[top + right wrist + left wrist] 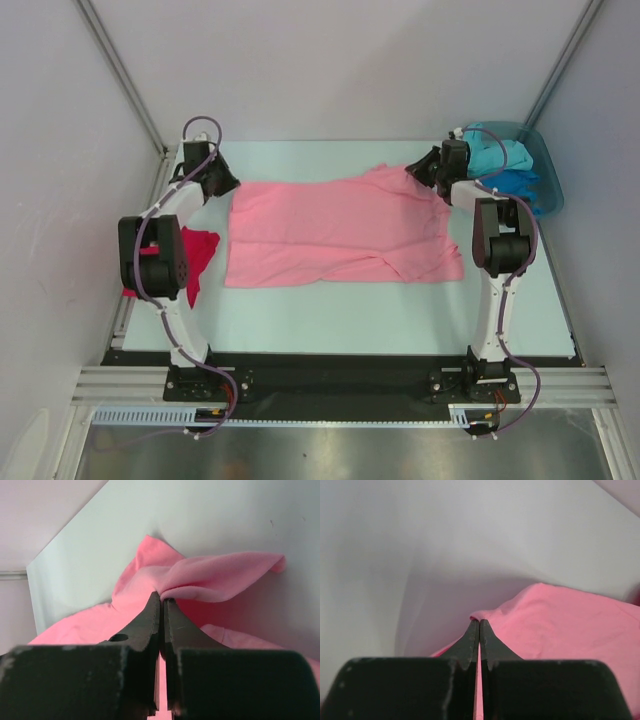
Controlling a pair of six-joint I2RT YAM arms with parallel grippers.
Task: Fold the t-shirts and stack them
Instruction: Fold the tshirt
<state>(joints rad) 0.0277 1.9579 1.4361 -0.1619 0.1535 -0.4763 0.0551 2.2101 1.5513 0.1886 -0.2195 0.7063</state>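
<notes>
The light pink t-shirt (335, 230) lies spread across the middle of the table. My left gripper (232, 186) is shut on its far left corner; the left wrist view shows the fingertips (479, 622) pinching the pink cloth (560, 625). My right gripper (412, 170) is shut on its far right corner, where the right wrist view shows the cloth (210, 577) bunched at the fingertips (162, 595). The crimson-magenta shirt (198, 255) lies crumpled at the left under the left arm. The turquoise shirt (497, 153) and the blue shirt (515, 184) lie in the tub.
The teal plastic tub (545, 165) stands at the far right corner. The enclosure walls stand close behind and beside the table. A black strip runs along the near edge (330, 365) by the arm bases.
</notes>
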